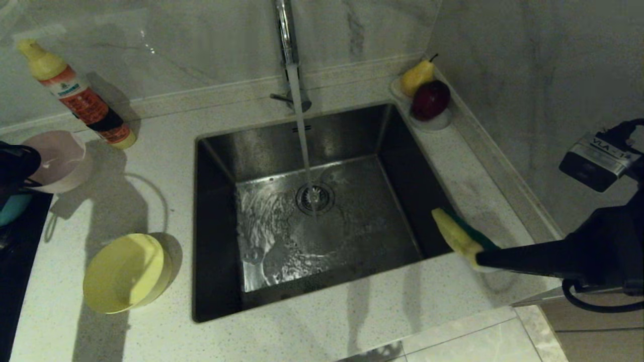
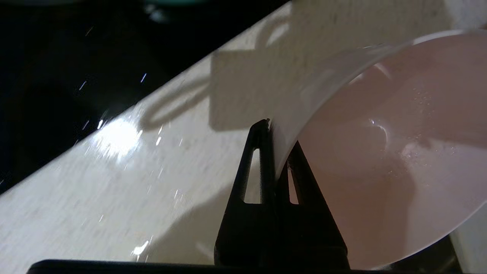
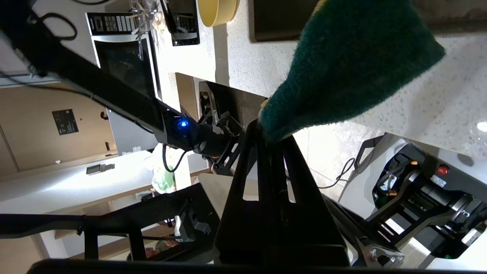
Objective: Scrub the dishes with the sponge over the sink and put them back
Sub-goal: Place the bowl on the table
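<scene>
At the far left, above the counter beside the stove, my left gripper (image 2: 277,140) is shut on the rim of the pale pink bowl (image 2: 380,152), which is roughly upright. Nearer the front, the yellow bowl (image 1: 126,271) stands upright on the counter left of the sink (image 1: 352,236). Only a sliver of the light blue bowl (image 1: 12,208) shows at the left edge. Over the sink's right rim, my right gripper (image 1: 480,259) is shut on the sponge (image 1: 460,236), green side (image 3: 350,64) away from the head camera.
Water runs from the chrome tap (image 1: 286,35) onto the drain strainer (image 1: 314,197). A detergent bottle (image 1: 75,95) leans at the back left. A white dish with a pear and a red fruit (image 1: 425,95) sits at the back right corner. The black stove top (image 1: 20,261) borders the counter's left.
</scene>
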